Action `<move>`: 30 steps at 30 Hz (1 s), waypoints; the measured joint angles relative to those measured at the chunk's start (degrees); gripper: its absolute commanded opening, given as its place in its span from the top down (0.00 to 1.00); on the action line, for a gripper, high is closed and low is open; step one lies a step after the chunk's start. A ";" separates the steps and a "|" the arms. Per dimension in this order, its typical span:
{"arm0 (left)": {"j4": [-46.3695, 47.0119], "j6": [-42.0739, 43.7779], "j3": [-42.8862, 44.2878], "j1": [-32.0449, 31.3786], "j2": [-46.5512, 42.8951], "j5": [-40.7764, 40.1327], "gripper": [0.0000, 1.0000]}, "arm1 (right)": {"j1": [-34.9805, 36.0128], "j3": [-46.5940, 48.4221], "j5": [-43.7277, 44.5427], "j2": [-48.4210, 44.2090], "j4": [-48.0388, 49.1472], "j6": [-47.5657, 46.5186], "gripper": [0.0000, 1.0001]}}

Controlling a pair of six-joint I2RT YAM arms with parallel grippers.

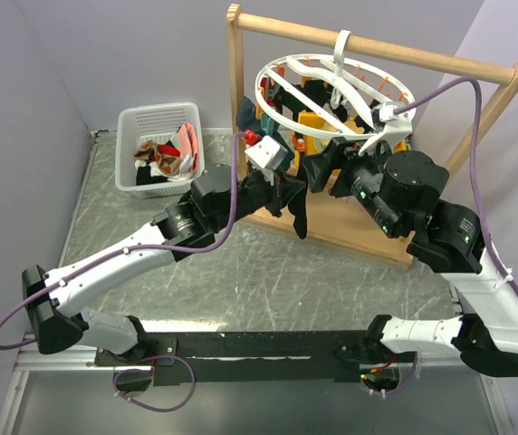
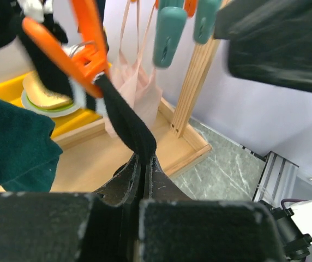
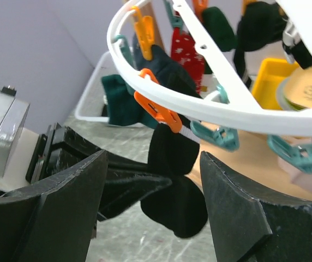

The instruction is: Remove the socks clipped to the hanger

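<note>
L jaws: left gripper [image 2: 145, 161] closed tight on middle of black sock [image 2: 127, 124], fabric pinched betw. both fingers.
Black sock: top end held in orange clip [image 2: 85, 52]; runs taut at a slant from clip down to L jaws.
Other socks: pale pink sock [image 2: 139, 90] hangs just behind it; dark teal sock [image 3: 120, 103] and red sock [image 3: 186, 46] also on clips along the ring.
Hanger: white ring hanger [image 1: 282, 72], tilted, hung by its hook over wooden rail [image 1: 422, 56] at far centre of table [image 1: 241, 272].
R jaws: right gripper [image 3: 153, 158] wide open just under ring rim, one finger either side of black sock, gaps visible both sides, holding nothing.
Basket: white basket [image 1: 132, 127] at far L of table, beside the wooden frame, w/ several socks inside.
</note>
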 measured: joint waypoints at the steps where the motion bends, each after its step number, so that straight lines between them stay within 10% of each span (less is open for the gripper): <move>1: 0.00 0.22 0.00 -0.22 -0.37 -0.09 0.96 | 0.00 0.61 -0.66 0.50 -0.02 0.13 0.25; 30: -1.36 1.92 0.02 -4.37 -3.39 -2.84 0.96 | 0.00 7.54 -0.96 10.25 -2.29 -1.14 0.30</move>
